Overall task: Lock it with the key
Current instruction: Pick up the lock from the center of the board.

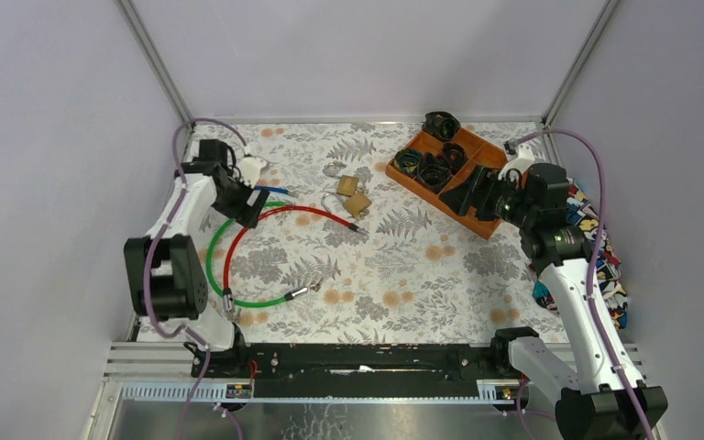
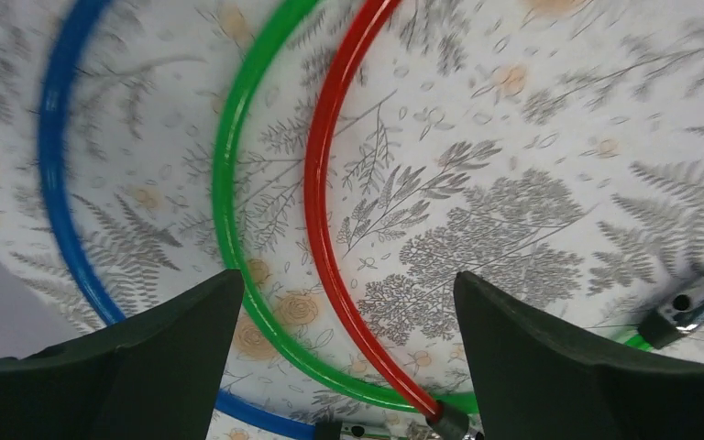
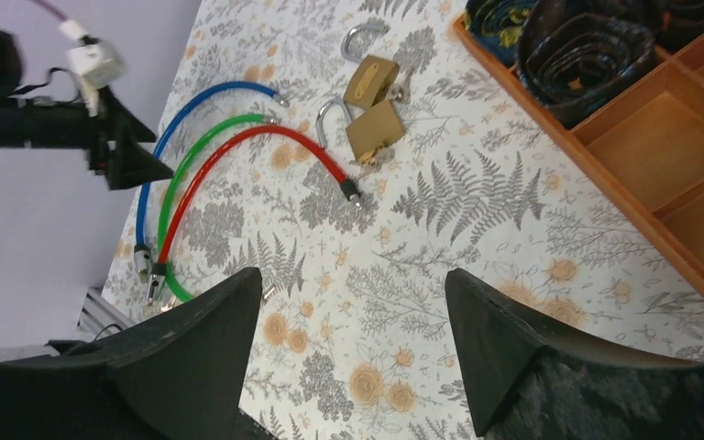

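Note:
Two brass padlocks [image 1: 346, 184] [image 1: 357, 203] lie mid-table with their shackles swung open; the right wrist view shows them too [image 3: 371, 79] [image 3: 376, 129]. A small silvery bit, perhaps the key [image 3: 368, 162], sits at the nearer lock's base, too small to tell. My left gripper [image 1: 246, 207] [image 2: 344, 280] hangs open over the coloured cables, left of the locks, with nothing between its fingers. My right gripper [image 1: 473, 192] [image 3: 353, 272] is open and empty above the near edge of the wooden tray, right of the locks.
Red cable [image 1: 284, 213] [image 2: 316, 183], green cable [image 1: 215, 266] [image 2: 225, 183] and blue cable [image 1: 270, 191] [image 2: 50, 165] curve over the floral cloth at left. A wooden tray [image 1: 486, 225] [image 3: 660, 128] with dark rolled items [image 3: 587, 41] stands back right. Patterned fabric [image 1: 605, 266] lies at the right edge.

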Tool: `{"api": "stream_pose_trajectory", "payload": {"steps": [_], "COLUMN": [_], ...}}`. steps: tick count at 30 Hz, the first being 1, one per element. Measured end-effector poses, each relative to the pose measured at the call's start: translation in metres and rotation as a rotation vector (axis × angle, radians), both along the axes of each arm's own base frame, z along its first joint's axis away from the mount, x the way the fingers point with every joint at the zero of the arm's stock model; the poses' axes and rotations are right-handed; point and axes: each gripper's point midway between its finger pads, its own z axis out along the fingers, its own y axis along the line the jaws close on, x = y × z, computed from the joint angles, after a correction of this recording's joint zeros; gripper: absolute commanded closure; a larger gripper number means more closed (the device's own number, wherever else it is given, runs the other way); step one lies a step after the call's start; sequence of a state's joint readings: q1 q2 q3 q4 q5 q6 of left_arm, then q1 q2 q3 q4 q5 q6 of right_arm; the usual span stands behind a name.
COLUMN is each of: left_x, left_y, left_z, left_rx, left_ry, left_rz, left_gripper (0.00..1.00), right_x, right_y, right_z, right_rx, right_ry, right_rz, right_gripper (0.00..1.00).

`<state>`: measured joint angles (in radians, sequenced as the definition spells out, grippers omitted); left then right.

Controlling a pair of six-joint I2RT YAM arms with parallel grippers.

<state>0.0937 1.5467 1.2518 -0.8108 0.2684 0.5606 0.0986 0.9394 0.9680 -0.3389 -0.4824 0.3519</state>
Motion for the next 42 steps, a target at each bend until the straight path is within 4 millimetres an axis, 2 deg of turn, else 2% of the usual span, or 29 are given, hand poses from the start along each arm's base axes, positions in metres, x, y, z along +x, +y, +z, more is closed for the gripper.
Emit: {"api": "stream_pose_trajectory", "payload": {"steps": [3, 6, 11, 13, 15, 18, 20, 23, 26, 29, 31, 32, 33, 35, 37, 40, 42], "left_x": [-0.007, -0.002, 0.006, 0.005, 0.006, 0.004, 0.005, 0.003, -0.006, -0.013, -0.011, -0.009, -0.007, -0.007, -0.011, -0.017, -0.02], "left_y": [0.013, 0.02, 0.023, 0.025, 0.028, 0.027, 0.025, 0.02, 0.011, 0.002, -0.002, -0.005, -0.007, -0.011, -0.018, -0.026, -0.029], "left_z": [-0.044, -0.076, -0.1, -0.106, -0.112, -0.117, -0.117, -0.115, -0.111, -0.09, -0.064, -0.049, -0.035, -0.013, 0.002, 0.009, 0.01], "left_rx": [0.063, 0.088, 0.097, 0.108, 0.122, 0.116, 0.105, 0.077, 0.026, -0.011, -0.022, -0.024, -0.023, -0.013, -0.006, -0.005, -0.007], "left_ry": [0.14, 0.235, 0.293, 0.305, 0.31, 0.324, 0.324, 0.317, 0.309, 0.263, 0.186, 0.135, 0.092, 0.018, -0.032, -0.056, -0.061], "left_rz": [-0.008, -0.015, -0.016, -0.014, -0.01, -0.003, -0.008, -0.018, -0.031, -0.044, -0.053, -0.062, -0.071, -0.09, -0.116, -0.143, -0.153], "left_gripper": [0.21, 0.22, 0.23, 0.27, 0.4, 0.72, 0.99, 1.0, 1.0, 1.0, 1.0, 1.0, 1.0, 1.0, 1.0, 1.0, 1.0], "right_x": [-0.004, -0.004, 0.006, 0.009, 0.011, 0.01, 0.007, 0.003, -0.003, -0.008, -0.007, -0.003, 0.003, 0.023, 0.055, 0.084, 0.096], "right_y": [0.006, 0.011, 0.017, 0.019, 0.021, 0.026, 0.031, 0.043, 0.065, 0.107, 0.139, 0.155, 0.171, 0.202, 0.232, 0.253, 0.259], "right_z": [-0.008, -0.022, -0.049, -0.057, -0.06, -0.063, -0.064, -0.066, -0.067, -0.073, -0.08, -0.083, -0.087, -0.094, -0.102, -0.122, -0.14], "right_rx": [0.008, 0.008, 0.0, -0.003, -0.006, -0.021, -0.04, -0.069, -0.103, -0.163, -0.213, -0.239, -0.262, -0.301, -0.339, -0.382, -0.407], "right_ry": [0.018, 0.06, 0.15, 0.175, 0.181, 0.18, 0.183, 0.179, 0.166, 0.125, 0.093, 0.073, 0.052, 0.012, -0.052, -0.094, -0.099], "right_rz": [0.019, 0.041, 0.068, 0.073, 0.079, 0.1, 0.124, 0.17, 0.244, 0.381, 0.483, 0.533, 0.576, 0.644, 0.685, 0.706, 0.713], "right_gripper": [0.2, 0.2, 0.2, 0.2, 0.2, 0.21, 0.21, 0.22, 0.22, 0.2, 0.17, 0.1, 0.02, 0.0, 0.0, 0.0, 0.0]}}
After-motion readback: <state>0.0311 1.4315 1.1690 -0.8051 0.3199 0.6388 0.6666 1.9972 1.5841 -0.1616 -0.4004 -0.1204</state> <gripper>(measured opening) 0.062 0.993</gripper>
